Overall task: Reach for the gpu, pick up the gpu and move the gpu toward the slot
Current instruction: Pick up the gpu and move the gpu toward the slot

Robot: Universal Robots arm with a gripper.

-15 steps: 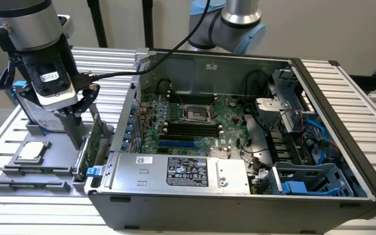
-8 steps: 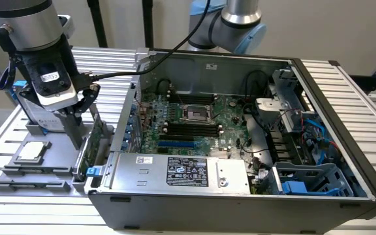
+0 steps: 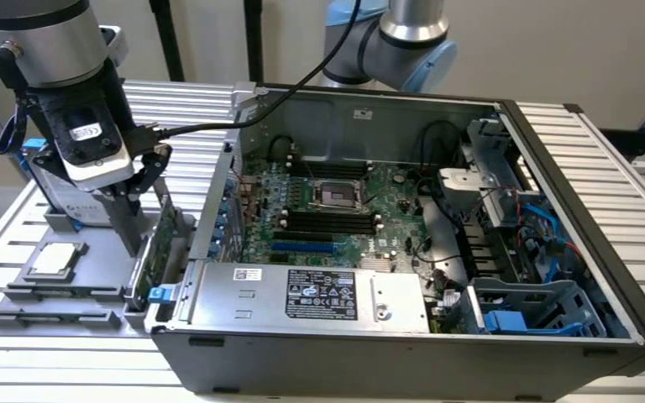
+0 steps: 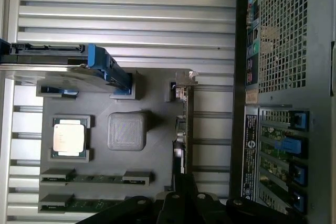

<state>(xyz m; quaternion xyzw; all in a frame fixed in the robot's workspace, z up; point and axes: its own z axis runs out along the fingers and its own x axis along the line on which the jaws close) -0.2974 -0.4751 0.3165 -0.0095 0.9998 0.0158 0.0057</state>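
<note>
— Where is the gpu [image 3: 168, 239] [image 4: 181, 129]?

— It stands on its long edge in the gray holder [image 3: 90, 279] [image 4: 100, 109]. The holder sits on the slatted table [image 3: 76, 369] [image 4: 126, 14] at the exterior view's left, just beside the outer wall of the open computer case [image 3: 412, 363] [image 4: 283, 35]. The exterior view shows the card's green face. The wrist view shows it edge-on, a thin dark line with its silver bracket [image 4: 184, 80] at one end.

— And the pincer [image 3: 147, 189] [image 4: 181, 192]?

— It hangs right over the card's upper edge, very close. I cannot tell whether it touches the card, but it is pressed together.

— What else is on the holder?

— A square silver chip [image 3: 56, 260] [image 4: 69, 136] lies in its own recess, further toward the exterior view's left. Two memory sticks [image 3: 54, 316] [image 4: 97, 178] stand on their long edges along the near edge. A hard drive with blue rails [image 3: 48, 197] [image 4: 63, 66] stands at the far end, behind the pincer. A gray block [image 4: 127, 130] sits between the chip and the card.

— And the case?

— It lies on its side with the motherboard [image 3: 334, 201] facing up. A silver power supply [image 3: 312, 294] runs along the near wall.
</note>
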